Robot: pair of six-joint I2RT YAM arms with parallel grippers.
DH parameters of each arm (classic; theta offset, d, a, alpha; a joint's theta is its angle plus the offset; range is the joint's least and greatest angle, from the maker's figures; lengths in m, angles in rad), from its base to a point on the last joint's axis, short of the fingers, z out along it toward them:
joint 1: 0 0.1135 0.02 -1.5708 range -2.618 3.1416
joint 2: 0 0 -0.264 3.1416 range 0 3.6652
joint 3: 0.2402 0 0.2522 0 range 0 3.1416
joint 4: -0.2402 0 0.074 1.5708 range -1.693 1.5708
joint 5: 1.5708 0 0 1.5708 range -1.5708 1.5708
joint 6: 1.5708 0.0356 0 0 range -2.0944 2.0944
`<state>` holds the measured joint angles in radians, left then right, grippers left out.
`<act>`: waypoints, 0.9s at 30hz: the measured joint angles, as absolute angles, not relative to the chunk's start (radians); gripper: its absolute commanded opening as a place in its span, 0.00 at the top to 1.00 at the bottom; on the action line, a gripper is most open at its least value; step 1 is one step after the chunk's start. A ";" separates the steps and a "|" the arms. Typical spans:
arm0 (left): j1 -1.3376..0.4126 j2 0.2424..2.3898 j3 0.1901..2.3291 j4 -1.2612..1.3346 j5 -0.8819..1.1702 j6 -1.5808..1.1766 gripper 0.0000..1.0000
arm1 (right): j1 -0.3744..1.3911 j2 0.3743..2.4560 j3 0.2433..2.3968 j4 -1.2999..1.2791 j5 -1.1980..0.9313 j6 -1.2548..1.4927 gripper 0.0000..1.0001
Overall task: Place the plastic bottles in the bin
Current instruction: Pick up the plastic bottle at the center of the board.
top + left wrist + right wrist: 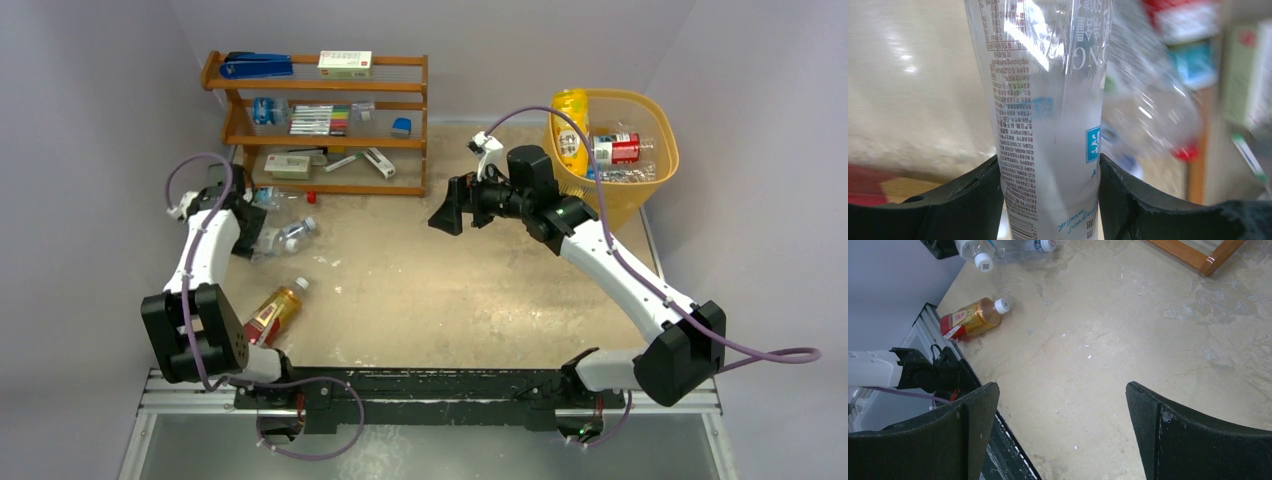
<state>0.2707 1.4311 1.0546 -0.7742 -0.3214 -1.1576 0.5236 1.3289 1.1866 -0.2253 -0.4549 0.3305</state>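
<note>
My left gripper (1049, 165) is shut on a clear plastic bottle (1048, 100) with a white and blue printed label, both fingers pressed on its sides. In the top view this gripper (265, 238) and its bottle (290, 235) are at the table's left, in front of the shelf. A second clear bottle (1148, 110) lies blurred behind it. An amber bottle (275, 312) with a red label and white cap lies nearer the left arm's base. The yellow-orange bin (668, 130) stands at the back right and holds a yellow bottle (572, 130) and a red-labelled one (617, 148). My right gripper (1062, 386) is open over bare table, left of the bin.
A brown wooden shelf rack (320, 120) with pens, a stapler and small boxes stands at the back left. Grey walls close in on both sides. The arms' black base rail (430, 385) runs along the near edge.
</note>
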 measured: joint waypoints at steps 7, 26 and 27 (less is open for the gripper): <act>0.027 1.330 1.131 -0.761 -0.267 -1.102 0.51 | 0.525 1.328 1.187 -0.225 -0.442 0.337 0.00; -0.350 1.141 1.061 -0.459 0.121 -0.892 0.49 | 0.519 1.266 1.151 -0.153 -0.493 0.512 0.00; -0.366 1.141 1.052 -0.445 0.135 -0.885 0.49 | 0.515 1.266 1.151 -0.147 -0.499 0.521 0.00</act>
<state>-0.3656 1.1408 1.0523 -0.4450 0.1352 -0.8852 0.5148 1.2655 1.1515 -0.1474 -0.4988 0.5205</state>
